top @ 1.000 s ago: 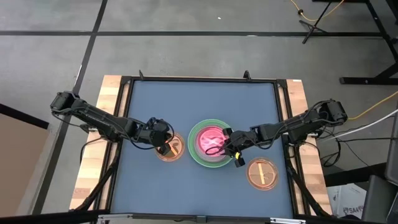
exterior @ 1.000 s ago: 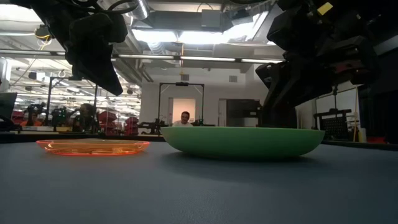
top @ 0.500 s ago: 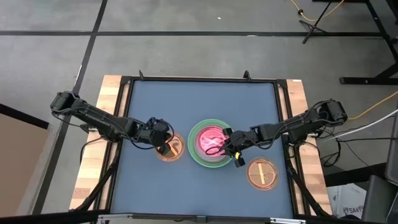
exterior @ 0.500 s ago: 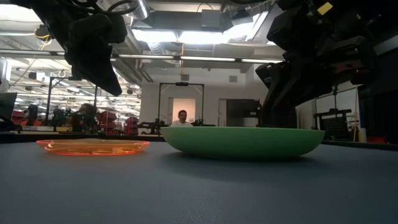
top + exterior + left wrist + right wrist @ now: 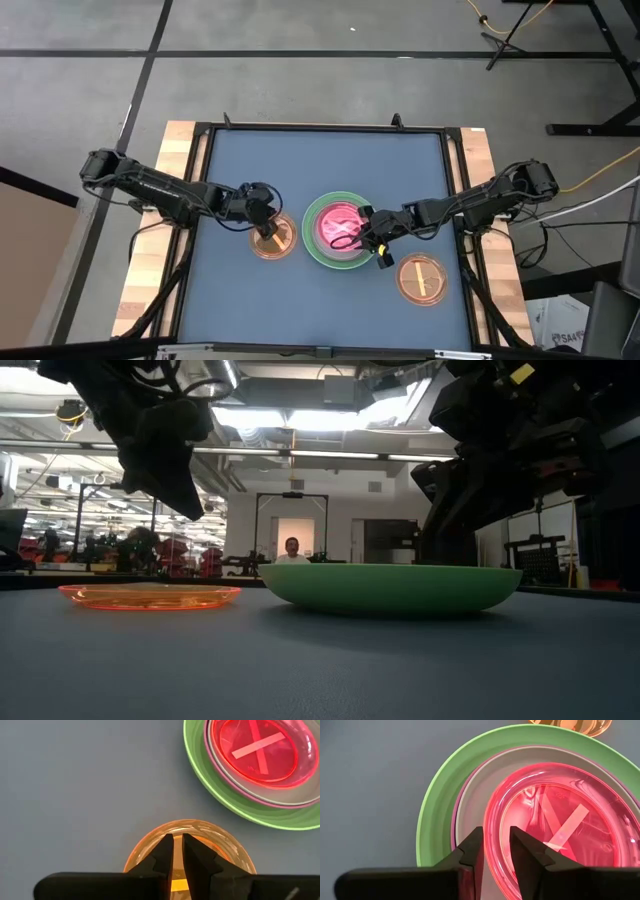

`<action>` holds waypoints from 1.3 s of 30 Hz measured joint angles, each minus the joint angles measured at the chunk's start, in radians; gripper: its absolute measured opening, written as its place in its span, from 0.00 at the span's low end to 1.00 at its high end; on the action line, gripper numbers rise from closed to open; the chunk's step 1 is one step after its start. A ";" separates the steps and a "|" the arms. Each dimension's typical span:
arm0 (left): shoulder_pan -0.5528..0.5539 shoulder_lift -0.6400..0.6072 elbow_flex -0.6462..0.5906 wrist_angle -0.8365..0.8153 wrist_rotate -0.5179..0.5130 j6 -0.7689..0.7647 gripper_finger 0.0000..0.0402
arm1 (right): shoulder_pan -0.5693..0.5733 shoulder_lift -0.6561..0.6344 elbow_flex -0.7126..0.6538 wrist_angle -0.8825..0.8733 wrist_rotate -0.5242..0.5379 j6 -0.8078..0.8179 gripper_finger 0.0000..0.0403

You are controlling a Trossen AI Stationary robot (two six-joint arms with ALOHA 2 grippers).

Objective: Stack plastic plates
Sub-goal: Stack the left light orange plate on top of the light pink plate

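Observation:
A green plate [image 5: 309, 236] lies on the table's middle with a magenta plate [image 5: 454, 815], a pale plate [image 5: 470, 802] and a translucent pink plate [image 5: 560, 820] nested in it. My right gripper [image 5: 496, 837] is open low over this stack, one finger inside the pink plate's rim and one outside. One orange plate [image 5: 272, 244] rests flat to the stack's left. My left gripper [image 5: 176, 842] hangs above it [image 5: 195, 510], its fingers a narrow gap apart. A second orange plate [image 5: 422, 280] lies near the right edge.
The blue mat [image 5: 250, 160] is bare on its far quarter and along the near edge. Wooden strips [image 5: 170, 200] flank the mat. In the low view the room behind shows shelves and a person [image 5: 291, 548] far off.
My left gripper has shifted a little toward the table's far edge and toward the stack, so more of the orange plate shows below it. The right gripper and all plates have kept still.

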 joint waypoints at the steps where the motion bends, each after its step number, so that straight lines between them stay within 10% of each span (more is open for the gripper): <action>1: 0.009 0.000 0.000 0.000 0.009 0.000 0.08 | 0.000 0.000 0.000 0.000 0.000 0.000 0.21; 20: 0.185 0.000 0.000 -0.097 0.073 0.150 0.39 | 0.000 0.000 0.000 0.000 0.000 0.000 0.21; 39: 0.256 0.001 -0.036 -0.262 0.301 0.153 0.37 | 0.000 0.000 0.000 0.000 0.000 0.000 0.21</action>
